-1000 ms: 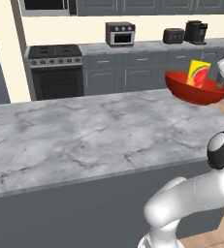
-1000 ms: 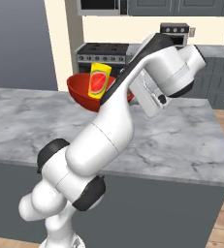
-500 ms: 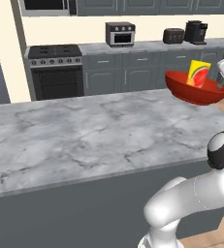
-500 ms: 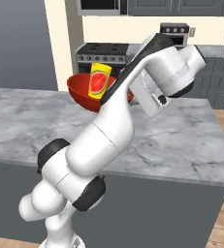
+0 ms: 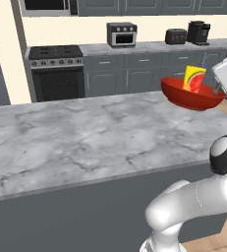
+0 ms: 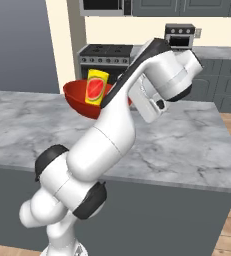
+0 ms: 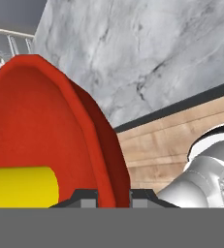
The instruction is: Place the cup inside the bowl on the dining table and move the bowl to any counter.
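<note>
The bowl [image 5: 191, 95] hangs in the air at right of the left base view, the cup [image 5: 194, 79] standing inside it. The gripper [image 7: 112, 196] pinches the bowl's rim, one finger on each side of the wall (seen in the hand view). Below lies the marble counter [image 5: 70, 138]. Behind, from left to right, stand a stove [image 5: 57, 69], a toaster oven [image 5: 122, 34] and a coffee maker [image 5: 198, 32].

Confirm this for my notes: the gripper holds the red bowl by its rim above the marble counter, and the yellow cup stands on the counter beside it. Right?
Not quite. The cup is inside the bowl, not on the counter; the left base view shows it rising out of the bowl. The rest holds: in the hand view the gripper clamps the rim, bowl lifted above the marble.
</note>
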